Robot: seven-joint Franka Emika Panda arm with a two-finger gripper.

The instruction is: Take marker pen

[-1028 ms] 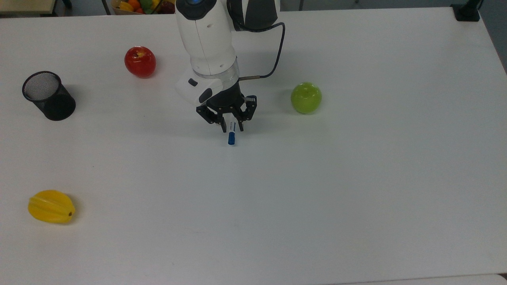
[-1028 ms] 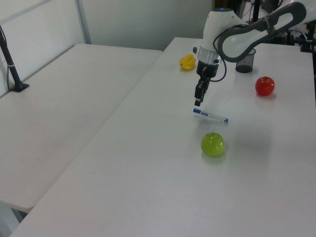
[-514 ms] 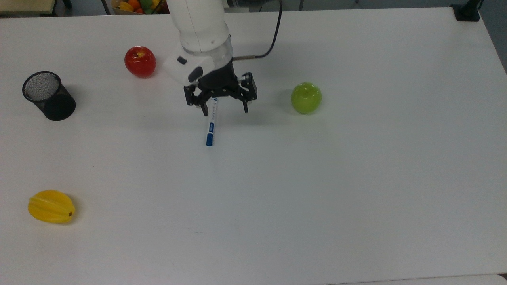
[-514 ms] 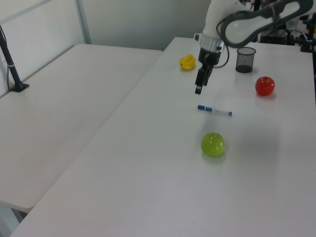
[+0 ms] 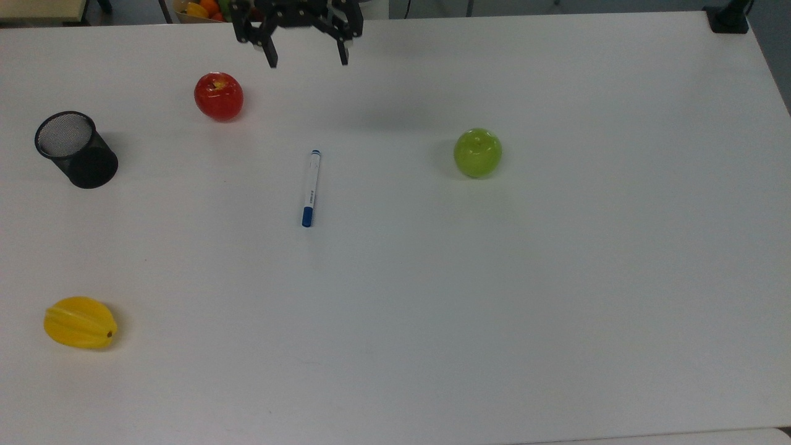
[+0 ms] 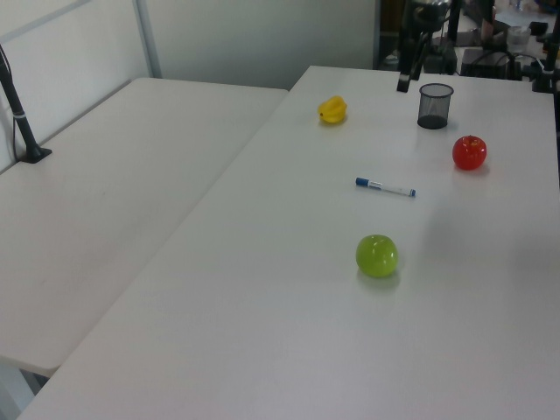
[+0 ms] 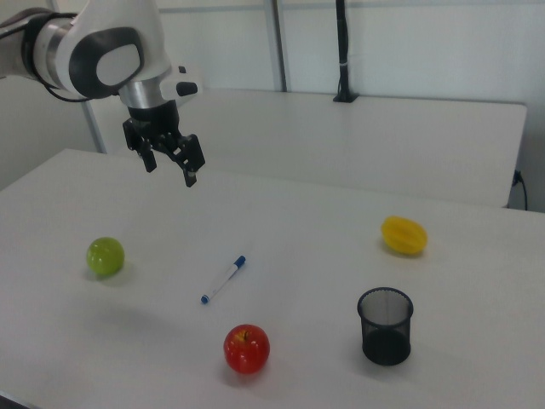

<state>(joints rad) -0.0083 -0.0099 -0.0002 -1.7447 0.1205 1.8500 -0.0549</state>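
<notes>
We see our gripper [image 5: 306, 44] up high above the table [image 5: 556, 278], with its two fingers spread wide and nothing between them. The marker pen [image 5: 311, 188] lies flat on the table, all alone, between the red apple [image 5: 219, 96] and the green apple [image 5: 477, 152] in the top view. So we think the pen is not taken yet. What could go wrong? The pen is thin and round, so if one finger bumps it first, it may roll or spin away. If we come down across the wrong way, the fingers may close along the pen and miss it. If we grab near the blue cap [image 5: 307, 217], it may tip and slip out when we lift.
</notes>
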